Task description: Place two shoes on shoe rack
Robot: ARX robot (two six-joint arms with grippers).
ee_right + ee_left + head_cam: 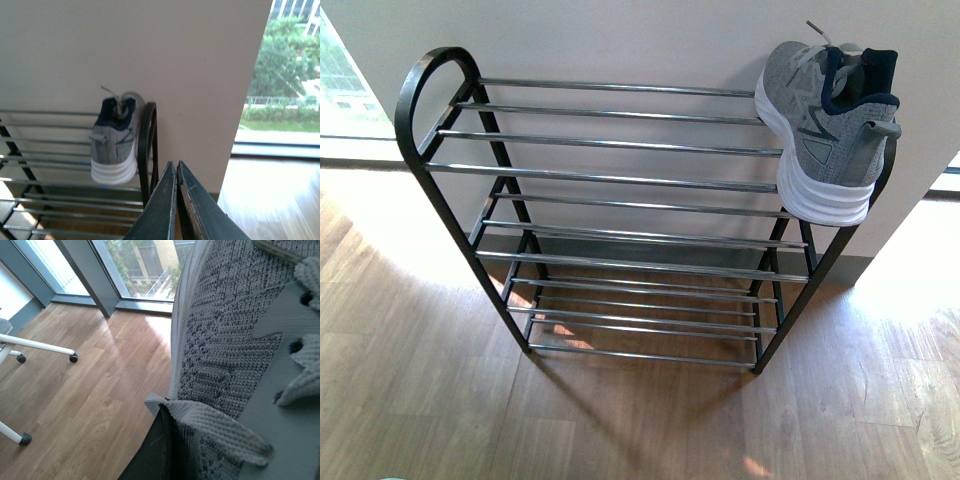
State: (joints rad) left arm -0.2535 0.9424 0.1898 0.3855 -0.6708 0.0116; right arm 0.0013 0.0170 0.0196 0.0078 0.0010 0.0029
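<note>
Sitting at the top tier's right end on the black-framed, chrome-barred shoe rack (620, 180), one grey knit white-soled sneaker (825, 130) overhangs the front bar; a knock could tip it off. The left gripper (162, 445) seems clamped on the second grey sneaker (225, 340); the right gripper (176, 172) is pinched closed, empty.

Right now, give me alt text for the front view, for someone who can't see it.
A grey sneaker with a white sole sits at the right end of the top shelf of a black shoe rack with chrome bars. It stands on a wooden floor against a pale wall.
</note>
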